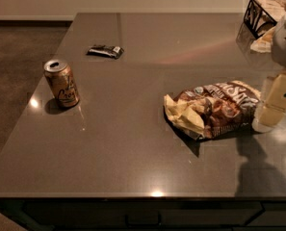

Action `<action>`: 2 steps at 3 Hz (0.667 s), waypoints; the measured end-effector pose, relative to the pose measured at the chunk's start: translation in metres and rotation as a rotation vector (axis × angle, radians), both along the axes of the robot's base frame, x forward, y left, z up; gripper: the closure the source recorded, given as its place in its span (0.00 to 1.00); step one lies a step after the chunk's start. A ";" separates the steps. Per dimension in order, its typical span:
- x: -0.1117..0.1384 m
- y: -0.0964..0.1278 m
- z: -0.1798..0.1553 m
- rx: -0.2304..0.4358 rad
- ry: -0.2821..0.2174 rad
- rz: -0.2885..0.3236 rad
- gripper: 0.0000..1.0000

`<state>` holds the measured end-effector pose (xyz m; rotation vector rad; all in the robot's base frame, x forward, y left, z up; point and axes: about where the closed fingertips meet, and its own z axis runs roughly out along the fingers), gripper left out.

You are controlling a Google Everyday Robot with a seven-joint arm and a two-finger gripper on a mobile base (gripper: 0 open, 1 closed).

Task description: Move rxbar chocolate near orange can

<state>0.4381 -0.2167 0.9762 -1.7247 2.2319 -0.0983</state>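
Observation:
The rxbar chocolate (pixel 105 51) is a small flat black bar with a white label patch. It lies on the far left part of the grey table (pixel 123 148). The orange can (pixel 61 83) stands upright near the table's left edge, nearer to me than the bar and apart from it. My gripper (pixel 270 112) hangs at the right edge of the view, well above the table beside the chip bag. It is far to the right of both the bar and the can and holds nothing I can see.
A large brown-and-yellow chip bag (pixel 212 109) lies crumpled right of centre, next to the gripper. A black wire holder with napkins (pixel 264 14) stands at the far right corner. The floor drops away left of the table.

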 end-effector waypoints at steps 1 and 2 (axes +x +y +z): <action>0.000 0.000 0.000 0.000 0.000 0.000 0.00; 0.009 0.002 -0.002 0.019 0.029 -0.016 0.00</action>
